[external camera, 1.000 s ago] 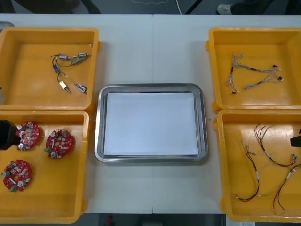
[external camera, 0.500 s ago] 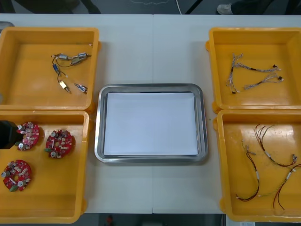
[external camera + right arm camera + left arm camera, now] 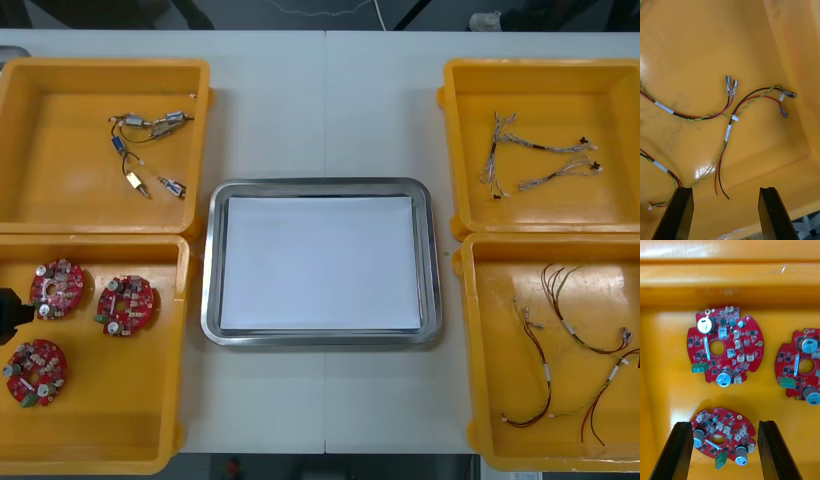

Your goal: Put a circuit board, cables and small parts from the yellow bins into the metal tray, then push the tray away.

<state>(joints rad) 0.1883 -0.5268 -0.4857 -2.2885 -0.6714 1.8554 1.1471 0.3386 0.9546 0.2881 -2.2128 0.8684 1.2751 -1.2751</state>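
lower left, the left gripper [image 3: 725,425] hangs fingers apart over a round red circuit board [image 3: 723,437] in its yellow bin [image 3: 100,440], seemingly due to drop and clamp it for the central metal tray [image 3: 208,270]; the right gripper [image 3: 725,189], fingers likewise apart, overlooks red and yellow cables [image 3: 728,129].

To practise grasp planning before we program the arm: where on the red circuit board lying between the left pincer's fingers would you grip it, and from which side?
Probably the outer rim of that circuit board, two opposite edges, coming from straight above. It lies flat on the yellow bin floor, parts standing on its face; the open left pincer straddles it.
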